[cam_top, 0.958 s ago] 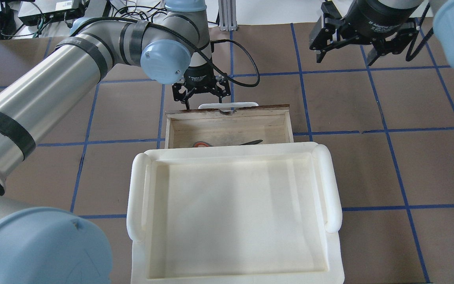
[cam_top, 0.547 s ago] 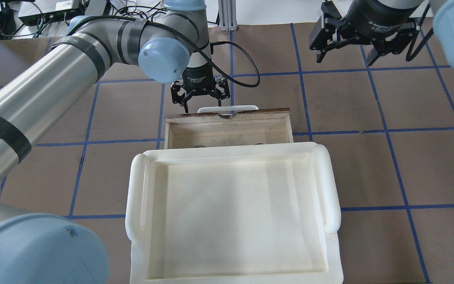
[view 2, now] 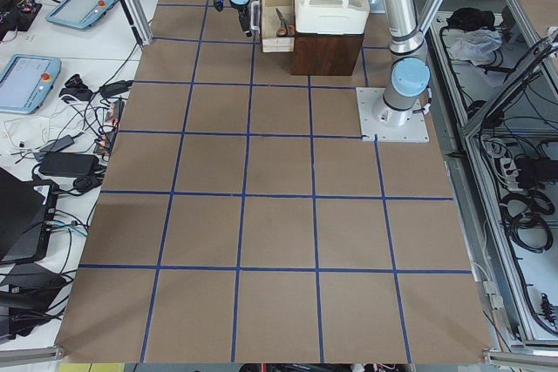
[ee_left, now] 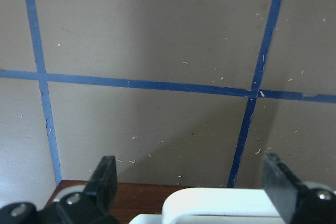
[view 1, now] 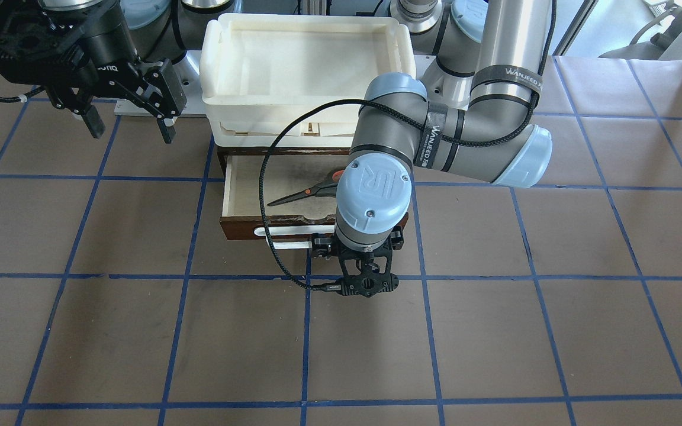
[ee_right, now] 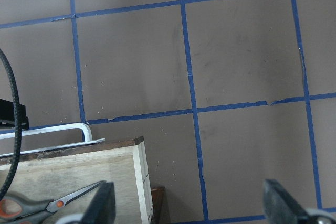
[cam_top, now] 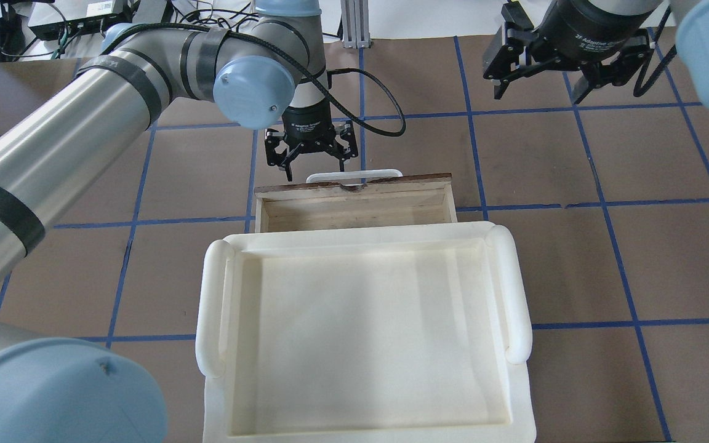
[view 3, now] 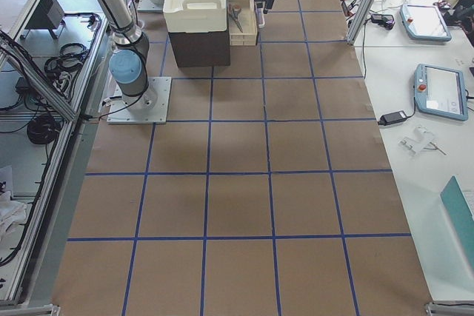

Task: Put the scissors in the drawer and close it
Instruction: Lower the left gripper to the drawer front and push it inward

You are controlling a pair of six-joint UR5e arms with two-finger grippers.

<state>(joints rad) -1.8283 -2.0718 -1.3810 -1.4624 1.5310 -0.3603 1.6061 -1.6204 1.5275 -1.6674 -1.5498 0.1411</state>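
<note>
The scissors (view 1: pixel 310 189) lie inside the drawer (view 1: pixel 240 229), which stands partly open under the cream tray. They also show in the right wrist view (ee_right: pixel 48 206); in the overhead view the tray hides them. The drawer's pale interior (cam_top: pixel 354 212) and its white bar handle (cam_top: pixel 354 176) show in the overhead view. My left gripper (cam_top: pixel 314 168) is open and empty, just beyond the drawer front. In the left wrist view (ee_left: pixel 191 184) its fingers stand either side of the handle (ee_left: pixel 220 203). My right gripper (cam_top: pixel 539 92) is open and empty, high at the far right, clear of the drawer.
A cream-white plastic tray (cam_top: pixel 214 295) sits on top of the dark brown cabinet (view 3: pixel 198 48) that houses the drawer. The left arm's black cable (view 1: pixel 265 195) loops over the drawer. Brown table with blue tape lines (cam_top: pixel 600 203) lies all around.
The drawer has slid in towards the robot, under the tray, and the left gripper has followed against its handle. The scissors have gone out of sight in the overhead view. The right arm is still.
</note>
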